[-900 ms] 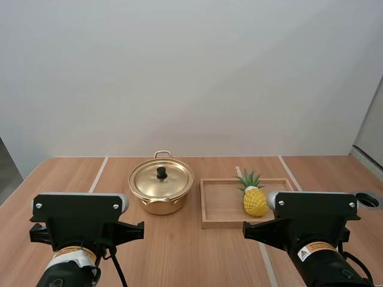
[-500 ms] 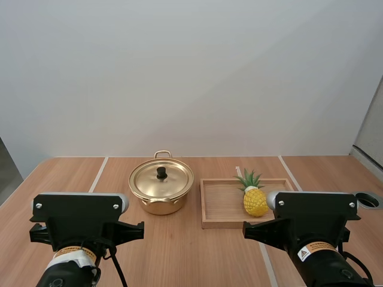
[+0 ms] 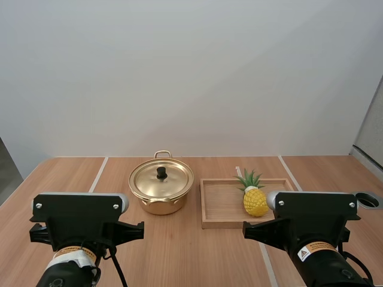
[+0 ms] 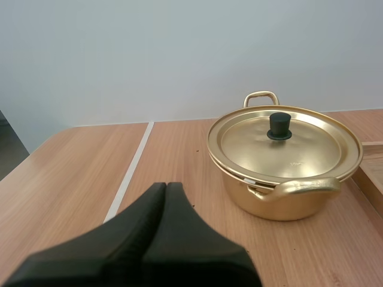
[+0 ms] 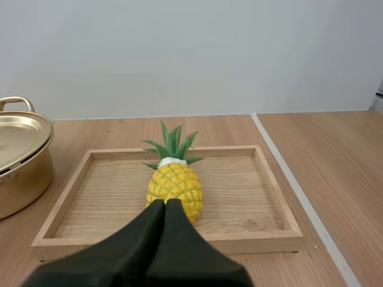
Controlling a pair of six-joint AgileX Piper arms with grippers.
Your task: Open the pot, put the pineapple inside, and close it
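Note:
A golden pot (image 3: 161, 190) stands on the table with its lid (image 4: 285, 142) on, a black knob (image 4: 279, 126) at the lid's middle. To its right a small yellow pineapple (image 3: 254, 198) with green leaves lies in a wooden tray (image 3: 221, 209). My left gripper (image 4: 166, 186) is shut on nothing, its fingers one dark wedge, well short of the pot and to its left. My right gripper (image 5: 165, 204) is shut too, its tip just in front of the pineapple (image 5: 174, 183) and near the tray's front rim (image 5: 179, 242).
Pale seams run across the wooden table (image 3: 197, 257), one left of the pot (image 4: 128, 177) and one right of the tray (image 5: 299, 191). A round hole (image 3: 369, 200) sits at the table's right edge. Both arm bases stand at the near edge.

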